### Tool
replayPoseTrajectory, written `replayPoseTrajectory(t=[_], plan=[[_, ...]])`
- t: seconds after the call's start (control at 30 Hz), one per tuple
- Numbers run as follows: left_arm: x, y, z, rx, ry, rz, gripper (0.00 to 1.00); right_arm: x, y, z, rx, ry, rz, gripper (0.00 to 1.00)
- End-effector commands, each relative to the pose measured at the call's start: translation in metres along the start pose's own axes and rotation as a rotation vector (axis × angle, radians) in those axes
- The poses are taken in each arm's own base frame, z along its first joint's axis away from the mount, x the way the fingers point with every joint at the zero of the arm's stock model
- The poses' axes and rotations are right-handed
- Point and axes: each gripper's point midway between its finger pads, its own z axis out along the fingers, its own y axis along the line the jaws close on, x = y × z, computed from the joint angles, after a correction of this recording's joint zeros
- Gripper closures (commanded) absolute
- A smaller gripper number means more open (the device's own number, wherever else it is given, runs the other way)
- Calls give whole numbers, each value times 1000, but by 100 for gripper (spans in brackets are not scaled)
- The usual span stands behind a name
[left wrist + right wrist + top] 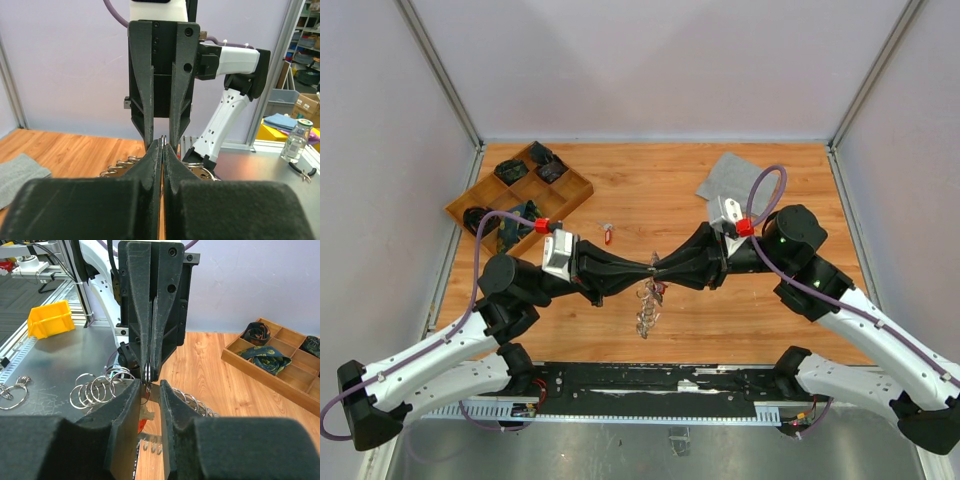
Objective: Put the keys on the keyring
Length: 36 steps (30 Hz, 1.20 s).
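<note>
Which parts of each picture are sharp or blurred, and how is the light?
Top view: even, soft light, faint shadows; the keyring is small but visible. Left wrist view: the left gripper is blurred near the lens, the right gripper sharp. Right wrist view: the near fingers are soft, the tray clear.

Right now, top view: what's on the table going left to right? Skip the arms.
wooden tray → red-tagged key → keyring → grey cloth
</note>
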Motion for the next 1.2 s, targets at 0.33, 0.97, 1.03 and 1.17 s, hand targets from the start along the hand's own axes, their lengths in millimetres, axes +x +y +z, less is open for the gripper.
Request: replayPoseTrajectory(t=[0.33, 0.97, 1.03, 1.17], plan=[[-33, -10, 0, 30, -103, 63, 99, 3, 1, 2, -1, -5, -12, 82], [-21, -4, 0, 11, -27, 84, 71, 3, -4, -11, 53, 175, -12, 99], [-17, -2, 0, -3, -1, 88, 67, 9, -5, -17, 65, 249, -7, 99], [-9, 8, 0, -45, 63, 100, 66, 22, -3, -30, 53, 407, 2, 99]])
